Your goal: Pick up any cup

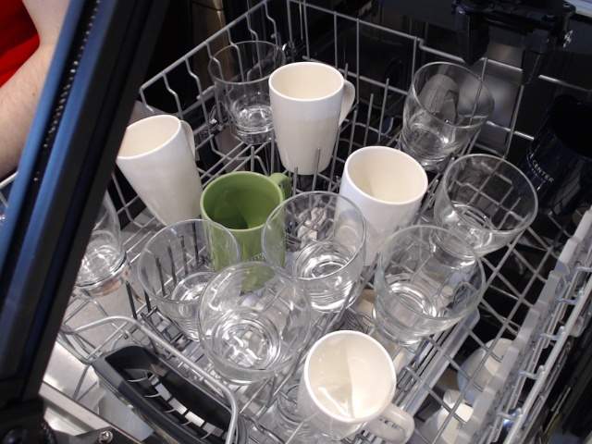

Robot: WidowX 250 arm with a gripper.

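Looking down into a wire dish rack (546, 305) packed with cups, all mouth-up, most leaning. Largest after the rack: dark frame bar (55, 194) cutting diagonally across the left side, bare arm and red sleeve (18, 65) behind it.

Four white mugs: back centre (307, 113), left and leaning (159, 166), right of centre (382, 196), front with handle pointing right (347, 384). Green mug (242, 211) sits mid-left, between the left and right-of-centre white ones.

Clear glass cups (tumblers, no handles): centre one (314, 248) just right of the green mug and touching it, front centre (252, 319), front left (185, 273), right front (427, 285), right (485, 199), back right (444, 111), back left (245, 88), and one at far left (100, 250) partly behind the bar.

Dark blue mug (560, 157) at the right edge, inside the wire wall.

Gripper (518, 28): only dark parts at top right, above the rack, clear of every cup. It's spread wide.
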